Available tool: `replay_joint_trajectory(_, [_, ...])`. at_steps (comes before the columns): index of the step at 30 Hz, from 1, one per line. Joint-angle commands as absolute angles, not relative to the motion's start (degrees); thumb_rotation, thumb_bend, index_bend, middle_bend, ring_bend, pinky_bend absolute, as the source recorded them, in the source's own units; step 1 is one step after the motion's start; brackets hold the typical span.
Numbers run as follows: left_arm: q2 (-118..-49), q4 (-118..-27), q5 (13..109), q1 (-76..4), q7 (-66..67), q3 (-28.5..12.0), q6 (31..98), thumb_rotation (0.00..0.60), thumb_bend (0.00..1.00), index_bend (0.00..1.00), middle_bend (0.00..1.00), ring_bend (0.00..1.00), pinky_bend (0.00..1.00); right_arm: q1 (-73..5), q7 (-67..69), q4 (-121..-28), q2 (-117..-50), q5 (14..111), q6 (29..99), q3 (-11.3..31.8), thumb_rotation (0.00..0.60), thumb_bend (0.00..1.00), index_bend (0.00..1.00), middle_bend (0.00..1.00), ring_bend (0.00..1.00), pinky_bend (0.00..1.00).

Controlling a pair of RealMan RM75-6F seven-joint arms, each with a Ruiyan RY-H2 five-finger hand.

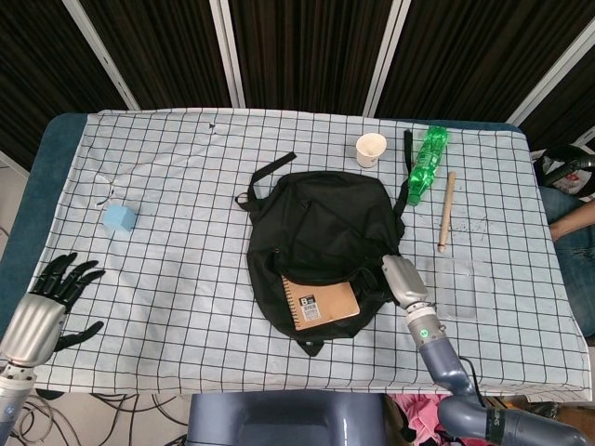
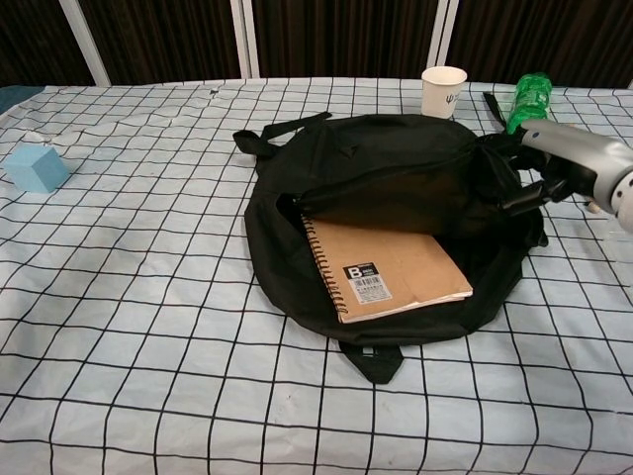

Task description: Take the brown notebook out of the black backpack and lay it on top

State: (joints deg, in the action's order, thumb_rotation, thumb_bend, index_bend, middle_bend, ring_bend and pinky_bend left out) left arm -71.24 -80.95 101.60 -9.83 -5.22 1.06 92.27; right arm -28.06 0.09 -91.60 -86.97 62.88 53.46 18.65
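The black backpack (image 1: pixel 321 223) (image 2: pixel 396 178) lies flat in the middle of the checked cloth, its opening toward the front edge. The brown spiral notebook (image 1: pixel 321 300) (image 2: pixel 386 269) lies face up in the opened mouth, most of its cover showing, its far edge under the raised flap. My right hand (image 1: pixel 402 279) (image 2: pixel 579 158) grips the backpack's flap at its right side and holds it lifted, apart from the notebook. My left hand (image 1: pixel 46 311) is at the front left corner of the table, fingers spread, holding nothing.
A paper cup (image 1: pixel 371 149) (image 2: pixel 442 91), a green bottle (image 1: pixel 426 163) (image 2: pixel 529 99) and a wooden stick (image 1: pixel 446 211) lie behind and right of the backpack. A clear tray (image 1: pixel 462 286) sits beside my right hand. A blue cube (image 1: pixel 119 218) (image 2: pixel 37 168) is at the left.
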Motion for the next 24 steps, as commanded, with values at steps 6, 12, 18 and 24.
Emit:
replay_joint_trajectory(6, [-72.8, -83.3, 105.2, -16.9, -0.7, 0.9, 83.7, 0.600, 0.07, 0.22, 0.20, 0.02, 0.12, -32.2, 3.2, -89.4, -83.8, 56.3, 48.4, 22.4, 0.600, 0.51, 0.63, 0.09, 0.07, 0.12])
replay_joint_trajectory(12, [-75.2, -84.9, 105.9, -23.5, 0.3, -0.3, 75.2, 0.600, 0.07, 0.22, 0.22, 0.03, 0.13, -34.5, 4.0, -86.6, -84.3, 52.7, 46.4, 23.0, 0.600, 0.52, 0.63, 0.09, 0.07, 0.12])
replay_joint_trajectory(18, [-80.0, -85.6, 107.0, -28.8, 2.6, -1.9, 70.8, 0.600, 0.07, 0.23, 0.25, 0.07, 0.17, -36.2, 4.0, -83.7, -85.9, 50.5, 46.4, 22.8, 0.600, 0.52, 0.63, 0.09, 0.07, 0.12])
replay_joint_trajectory(24, [-85.1, -83.9, 104.1, -35.8, 3.6, -4.5, 61.8, 0.600, 0.05, 0.23, 0.24, 0.07, 0.17, -37.4, 3.2, -80.7, -87.4, 49.3, 47.7, 22.5, 0.600, 0.52, 0.63, 0.09, 0.07, 0.12])
